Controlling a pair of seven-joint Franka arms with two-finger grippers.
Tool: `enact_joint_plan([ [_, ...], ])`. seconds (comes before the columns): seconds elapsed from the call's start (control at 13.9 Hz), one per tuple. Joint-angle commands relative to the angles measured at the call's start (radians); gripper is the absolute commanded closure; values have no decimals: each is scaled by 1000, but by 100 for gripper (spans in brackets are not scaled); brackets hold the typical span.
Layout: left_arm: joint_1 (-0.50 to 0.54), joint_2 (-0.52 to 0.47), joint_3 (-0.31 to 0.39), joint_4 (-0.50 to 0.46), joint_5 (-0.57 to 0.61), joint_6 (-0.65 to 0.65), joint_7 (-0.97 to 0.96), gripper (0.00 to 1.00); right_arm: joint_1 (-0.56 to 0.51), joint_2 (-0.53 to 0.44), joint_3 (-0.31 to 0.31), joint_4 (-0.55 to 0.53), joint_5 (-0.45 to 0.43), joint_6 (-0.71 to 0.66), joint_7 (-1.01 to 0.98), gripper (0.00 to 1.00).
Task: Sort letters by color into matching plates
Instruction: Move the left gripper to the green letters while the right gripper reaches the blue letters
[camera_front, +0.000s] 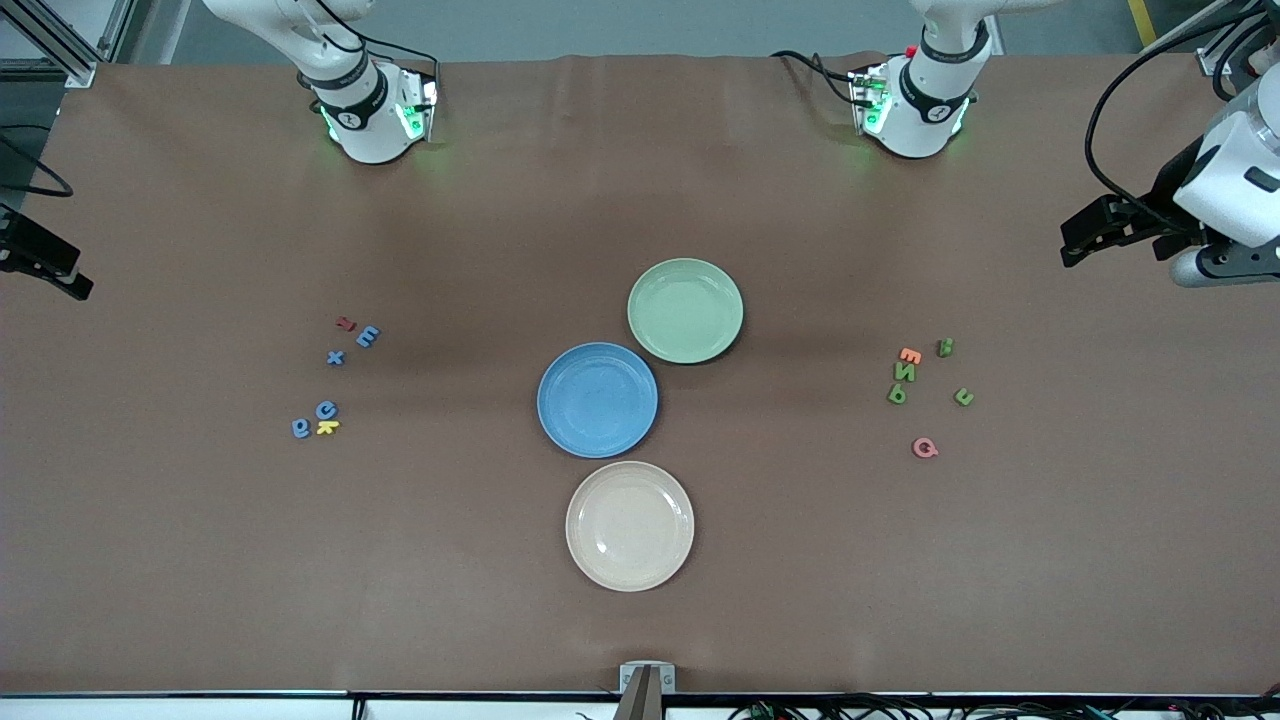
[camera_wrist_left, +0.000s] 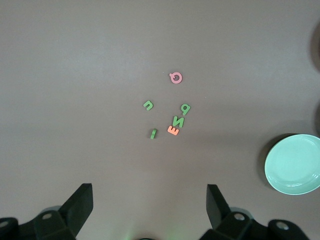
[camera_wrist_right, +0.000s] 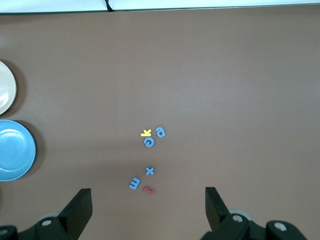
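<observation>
- The left gripper (camera_wrist_left: 149, 205) has its jaws spread wide and holds nothing. It hangs in the air at the left arm's end of the table (camera_front: 200, 560), over bare brown surface.
- The right gripper (camera_wrist_right: 148, 207) is also spread wide and empty. It hangs over the table at the right arm's end, and in the front view only its dark tip shows at the frame edge.
- Both arms wait, clear of the letters.
- Toward the left arm's end lie four green letters (camera_front: 904, 372), loosely grouped. An orange letter (camera_front: 910, 355) touches one of them. A pink letter (camera_front: 925, 448) lies apart, nearer the front camera.
- Toward the right arm's end lie four blue letters (camera_front: 367, 336). A red letter (camera_front: 346, 323) sits just beside one of them. A yellow letter (camera_front: 327, 427) sits beside two others, nearer the camera.
- Three plates stand in the middle of the table, all empty. The green plate (camera_front: 686, 310) is farthest from the camera. The blue plate (camera_front: 597, 399) touches it. The cream plate (camera_front: 630, 525) is nearest the camera, just beside the blue plate.
</observation>
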Motion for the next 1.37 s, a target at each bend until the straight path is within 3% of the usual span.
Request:
enact_joint_plan([
  [0.0,6,-6,0,9,-17,-12,15,0,-18,12,13,23,-2,-7,-4,0],
  [0.29,0,20,0,9,-11,-10,13,0,-18,12,13,23,-2,-7,-4,0],
  [0.5,-4,92,-8,-6,-18,8,15,0,-18,23,13,23,0,-7,-4,0],
  [0.65,-23,119,-41,-85,-5,123,5,0,-13,47,13,23,0,-9,-4,0],
  [0.94,-18,138,-46,-337,-9,454,13,0,-10,75,14,23,0,-12,-4,0],
  [1.3,-20,211,-49,-494,-3,695,57,0,-4,86,16,9,1,-22,-5,0],
])
